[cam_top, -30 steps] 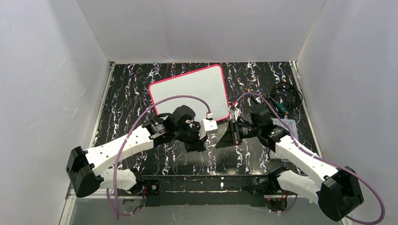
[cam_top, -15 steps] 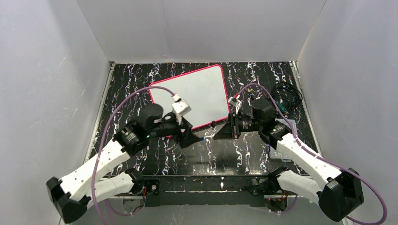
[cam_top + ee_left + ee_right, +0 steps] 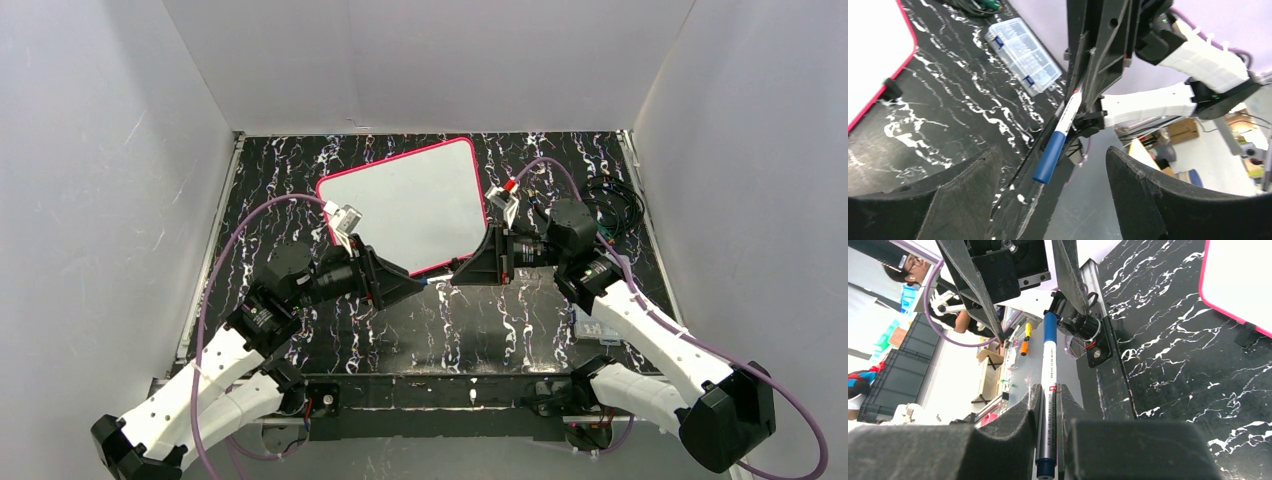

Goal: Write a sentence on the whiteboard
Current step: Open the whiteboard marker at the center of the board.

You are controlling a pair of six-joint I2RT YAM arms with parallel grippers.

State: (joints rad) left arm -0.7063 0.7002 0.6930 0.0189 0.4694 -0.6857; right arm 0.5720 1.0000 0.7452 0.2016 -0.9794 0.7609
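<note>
The whiteboard (image 3: 405, 205), white with a pink-red frame, lies flat at the back middle of the table, and its corner shows in the wrist views (image 3: 868, 55) (image 3: 1243, 275). Its face is blank; no sentence is in view. My right gripper (image 3: 458, 278) (image 3: 1049, 390) is shut on a white marker pen (image 3: 1048, 370), held level and pointing left. The pen's blue cap (image 3: 1050, 157) (image 3: 1049, 327) points into the gap of my left gripper (image 3: 418, 286) (image 3: 1053, 152). That gripper faces it, open, its fingers (image 3: 963, 200) clear of the cap.
A clear plastic compartment box (image 3: 1023, 47) (image 3: 605, 270) sits at the right, partly under my right arm. Black cables (image 3: 610, 205) lie at the back right. A small black clip (image 3: 1248, 335) sits at the board's near edge. White walls enclose the table.
My left gripper has opened, and its arm has risen and turned to face the marker's cap. My right gripper has shifted slightly towards the board, still shut on the marker.
</note>
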